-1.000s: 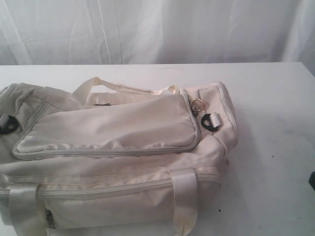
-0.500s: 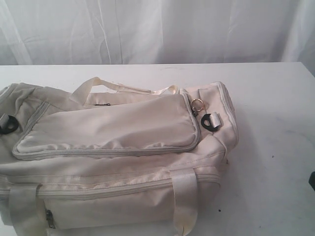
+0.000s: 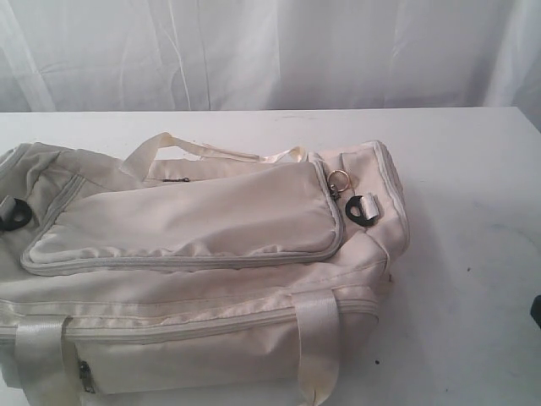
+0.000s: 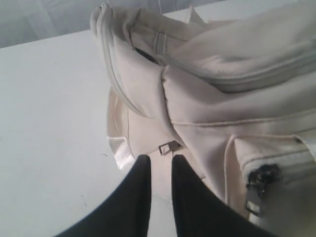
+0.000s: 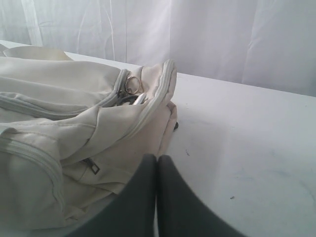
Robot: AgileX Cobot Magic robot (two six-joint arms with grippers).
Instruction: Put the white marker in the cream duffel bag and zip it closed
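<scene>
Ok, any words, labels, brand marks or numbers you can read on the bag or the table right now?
None readable in any view.
Cream duffel bag: plain fabric, no label or brand showing.
Zipper pull: too small to tell any marking.
Black strap loop: no marking visible.
Table: only small dark specks, no writing.
White marker: not in view.

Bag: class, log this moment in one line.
bag: on table, flap down; marker: unseen; left gripper: open, empty; right gripper: shut, empty
</scene>
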